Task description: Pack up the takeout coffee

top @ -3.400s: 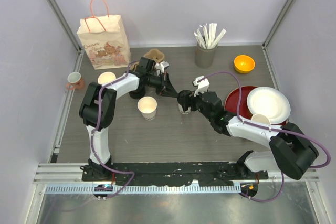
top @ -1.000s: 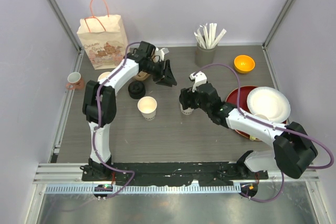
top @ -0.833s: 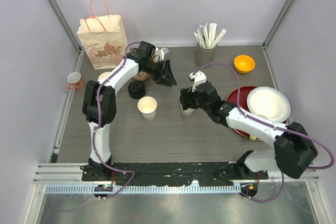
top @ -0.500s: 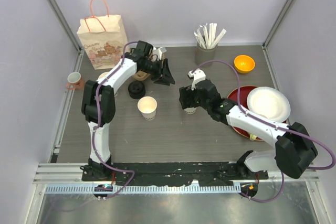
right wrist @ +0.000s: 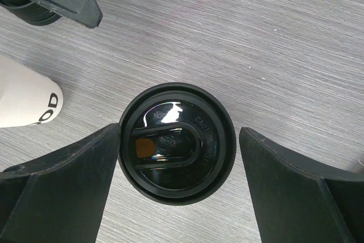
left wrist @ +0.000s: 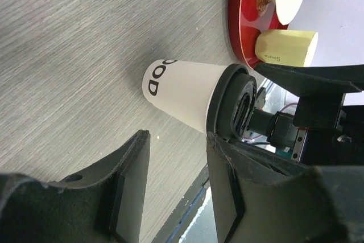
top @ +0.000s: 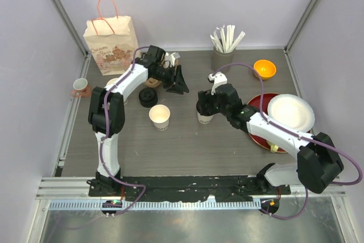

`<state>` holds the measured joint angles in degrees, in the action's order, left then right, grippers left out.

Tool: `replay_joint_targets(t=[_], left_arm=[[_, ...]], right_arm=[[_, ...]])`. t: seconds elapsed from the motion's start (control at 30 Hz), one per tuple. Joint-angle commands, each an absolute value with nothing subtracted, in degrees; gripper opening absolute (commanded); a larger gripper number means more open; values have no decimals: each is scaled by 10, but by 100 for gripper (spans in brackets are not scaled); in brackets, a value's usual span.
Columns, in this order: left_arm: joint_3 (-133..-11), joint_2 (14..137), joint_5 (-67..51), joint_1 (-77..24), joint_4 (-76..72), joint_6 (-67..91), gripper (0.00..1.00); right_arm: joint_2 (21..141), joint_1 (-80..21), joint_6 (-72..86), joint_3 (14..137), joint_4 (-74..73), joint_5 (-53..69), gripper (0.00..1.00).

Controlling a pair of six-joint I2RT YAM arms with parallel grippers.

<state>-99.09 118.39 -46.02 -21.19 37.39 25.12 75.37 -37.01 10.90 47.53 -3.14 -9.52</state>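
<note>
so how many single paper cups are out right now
3: the lidded cup inside the open right gripper, an open cup left of it, a third cup at the red tray edge. The left arm may hide more.

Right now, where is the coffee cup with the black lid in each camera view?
Top external: lidded cup near the middle, under the right end effector.
Left wrist: lidded cup at centre, appearing sideways, lid toward the right.
Right wrist: centre, from above, only the lid showing.
Shared landmark: the right end effector, open around the lid.

Spare cup near takeout coffee; probably passable
</note>
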Motion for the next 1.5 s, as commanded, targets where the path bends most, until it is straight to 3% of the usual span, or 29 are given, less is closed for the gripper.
replay_joint_targets(t=[0.0,0.17,0.3,0.5,0.6,0.77,1.0,1.47], left_arm=[[-1003,1150,-460,-207,394,231,48],[-1066,1143,-376,-207,474,113,49],[-1118,1124,-188,-204,542,5,49],[-1075,1083,-70,-165,587,-52,47],[-1015,1055,-74,-141,562,-61,41],[-961,1035,-226,-141,569,-189,46],[-950,1063,-233,-141,534,-286,46],[-929,1120,-206,-146,497,-278,39]], right_arm=[[739,-365,105,493,-19,-89,91],[729,-365,105,511,-21,-89,92],[712,-362,95,525,-26,-88,92],[712,-361,88,545,-45,-72,88],[718,-361,90,546,-45,-55,88],[738,-362,95,557,-45,-45,87],[759,-361,96,590,-82,-30,87],[771,-362,112,604,-104,-32,86]])
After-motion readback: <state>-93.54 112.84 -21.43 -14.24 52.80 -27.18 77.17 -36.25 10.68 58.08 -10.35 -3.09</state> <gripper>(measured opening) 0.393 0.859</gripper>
